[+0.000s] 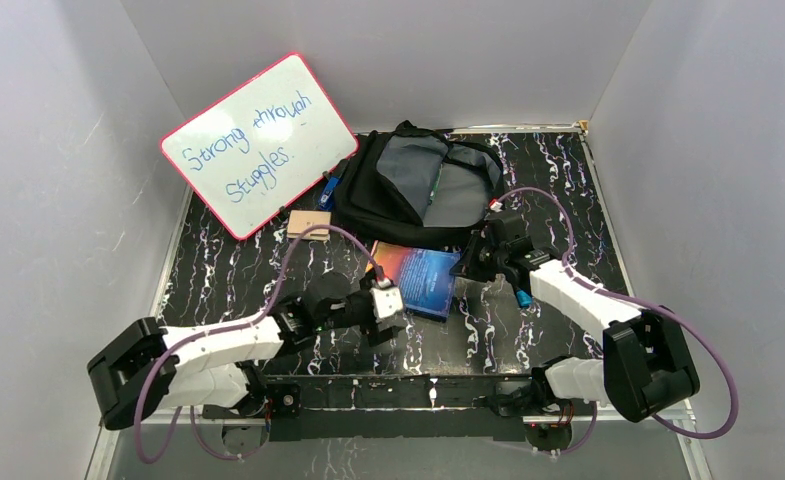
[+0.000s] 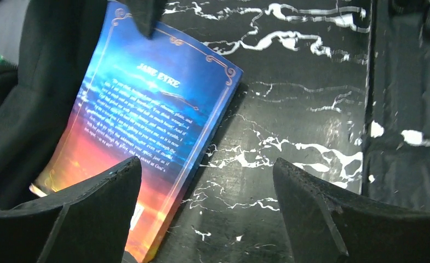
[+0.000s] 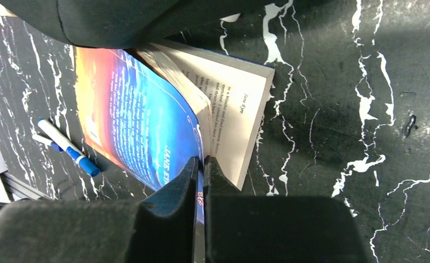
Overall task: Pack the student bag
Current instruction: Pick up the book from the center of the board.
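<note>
Black student bag [image 1: 423, 185] at rear centre of worktop [image 1: 568, 200], mouth open, grey lining showing. Just in front, book [image 3: 130, 115] titled "Jane Eyre", far edge under bag fabric, pages fanned. Right pincer [image 3: 203, 164] clamped on book's cover edge. Left pincer [image 2: 207, 170] spread wide, holding nothing, low over book's corner and bare worktop. Blue-white marker [image 3: 70, 149] beside book. Whiteboard [image 1: 258, 145] leans left of bag, possibly touching, hard to tell.

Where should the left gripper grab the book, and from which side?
Probably the book's free long edge, with the open left gripper coming from the side away from the bag. The book lies flat, its other long edge meets the bag, and the right gripper pinches the cover at its top edge.
</note>
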